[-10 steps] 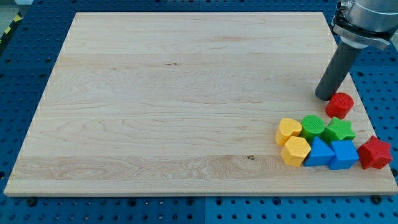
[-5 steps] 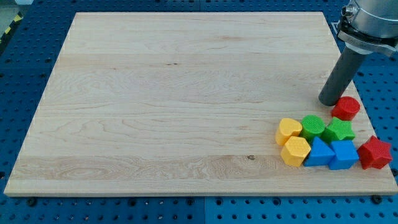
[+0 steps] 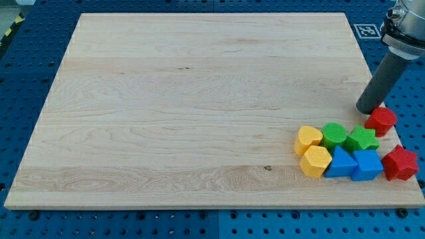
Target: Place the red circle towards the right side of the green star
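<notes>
The red circle (image 3: pixel 382 121) lies at the board's right edge, just up and to the right of the green star (image 3: pixel 362 139). My tip (image 3: pixel 367 109) rests on the board against the red circle's upper left side. The green star sits in a cluster at the view's bottom right, beside the green circle (image 3: pixel 335 135).
The cluster also holds a yellow heart (image 3: pixel 308 139), a yellow hexagon (image 3: pixel 315 160), a blue triangle (image 3: pixel 341 162), a blue cube (image 3: pixel 366 164) and a red star (image 3: pixel 400 163). The wooden board (image 3: pixel 199 99) ends just right of the red circle, above a blue pegboard.
My tip has moved to the right and slightly down, pushing the red circle rightward along the board toward its right edge. The other blocks have not moved.
</notes>
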Available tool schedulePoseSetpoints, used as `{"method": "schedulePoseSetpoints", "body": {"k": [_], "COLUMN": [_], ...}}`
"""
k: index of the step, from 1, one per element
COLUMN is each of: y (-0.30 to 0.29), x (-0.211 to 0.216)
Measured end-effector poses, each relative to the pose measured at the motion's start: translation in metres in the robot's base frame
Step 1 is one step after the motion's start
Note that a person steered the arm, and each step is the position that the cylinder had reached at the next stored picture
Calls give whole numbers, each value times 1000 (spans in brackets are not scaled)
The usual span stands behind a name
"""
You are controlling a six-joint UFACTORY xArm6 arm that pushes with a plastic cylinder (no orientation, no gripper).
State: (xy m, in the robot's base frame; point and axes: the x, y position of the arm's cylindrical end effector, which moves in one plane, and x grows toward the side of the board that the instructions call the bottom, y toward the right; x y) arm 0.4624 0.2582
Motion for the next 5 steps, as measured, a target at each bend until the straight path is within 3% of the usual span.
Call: {"method": "schedulePoseSetpoints", "body": {"k": [5], "y": [12], "x": [17]}}
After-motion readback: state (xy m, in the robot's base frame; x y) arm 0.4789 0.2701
